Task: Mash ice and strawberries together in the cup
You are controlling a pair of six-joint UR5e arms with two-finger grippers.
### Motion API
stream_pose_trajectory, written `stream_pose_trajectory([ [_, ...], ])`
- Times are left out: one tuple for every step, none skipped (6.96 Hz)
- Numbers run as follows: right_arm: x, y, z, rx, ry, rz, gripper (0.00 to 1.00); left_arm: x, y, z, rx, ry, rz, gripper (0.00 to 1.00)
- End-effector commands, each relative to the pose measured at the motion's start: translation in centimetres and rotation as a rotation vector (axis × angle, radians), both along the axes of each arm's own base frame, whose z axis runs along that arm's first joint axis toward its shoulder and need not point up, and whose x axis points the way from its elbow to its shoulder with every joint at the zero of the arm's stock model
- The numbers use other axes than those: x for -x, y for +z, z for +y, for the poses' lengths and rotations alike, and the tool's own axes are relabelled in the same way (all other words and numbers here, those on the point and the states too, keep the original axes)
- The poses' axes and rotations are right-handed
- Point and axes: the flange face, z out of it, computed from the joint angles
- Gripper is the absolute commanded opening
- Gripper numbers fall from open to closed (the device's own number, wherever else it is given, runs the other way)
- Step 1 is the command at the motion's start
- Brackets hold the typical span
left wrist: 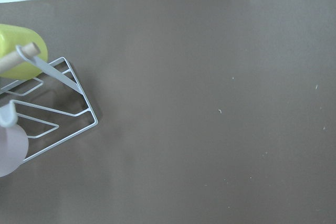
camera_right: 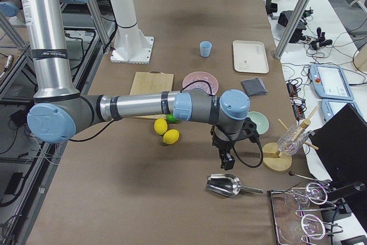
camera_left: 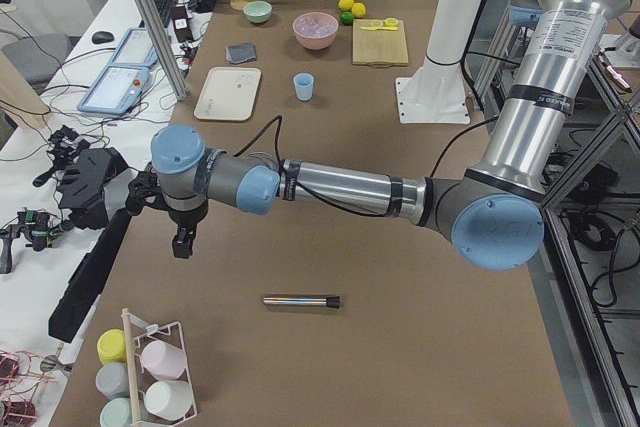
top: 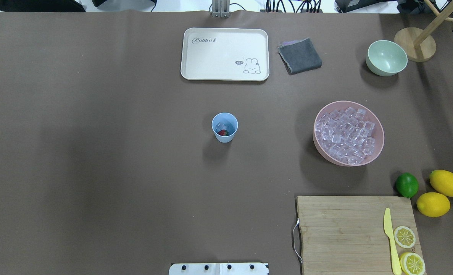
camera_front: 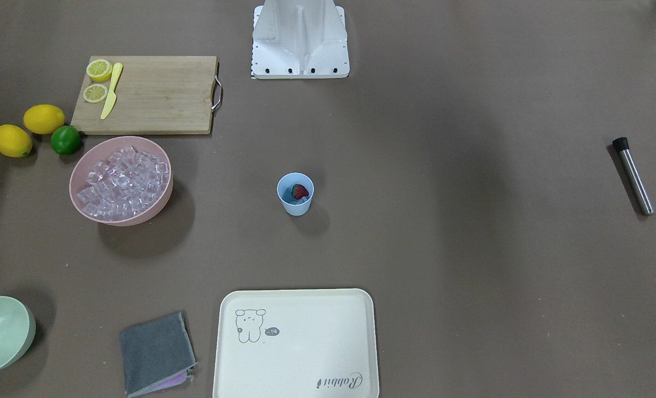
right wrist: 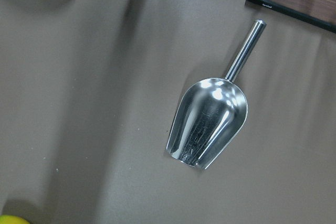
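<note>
Loaded strawberry (camera_front: pixel 300 191), ice (top: pixel 221 126) in cup (camera_front: pixel 294 207); yet to grab muddler (camera_front: pixel 634 179) at 3 o'clock, mash; can't tell left gripper (camera_left: pixel 182 242), right gripper (camera_right: pixel 225 158) opening

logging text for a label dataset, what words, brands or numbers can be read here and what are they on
"Rabbit": script lettering in a corner of the cream tray.
Speech bubble beside the rabbit drawing on that tray: too small to read.
Dark printed bands on the left arm and the right arm: too small to read.
No other text shows.
</note>
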Motion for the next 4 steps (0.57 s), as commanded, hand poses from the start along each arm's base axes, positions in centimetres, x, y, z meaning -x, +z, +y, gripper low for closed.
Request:
stream_pose_trajectory([
  [0.6,-0.3,-1.9,-0.004,-0.009,-0.007,0.99,4.8,0.8,1.5,-0.028,0.046,0.037,0.99],
  [0.5,-0.4,-2.0,-0.01,-0.007,-0.016,0.99,4.7,2.6,2.8,-0.006,0.045,0.031,0.99],
  [0.4,-0.8,-2.4,-0.062,-0.005,-0.01,0.99,4.7,2.4,3.9,-0.076,0.042,-0.007,0.99],
  [0.4,-0.4,-3.3,-0.071,-0.005,-0.007,0.99,4.7,4.2,5.3,-0.069,0.034,-0.049,0.99],
])
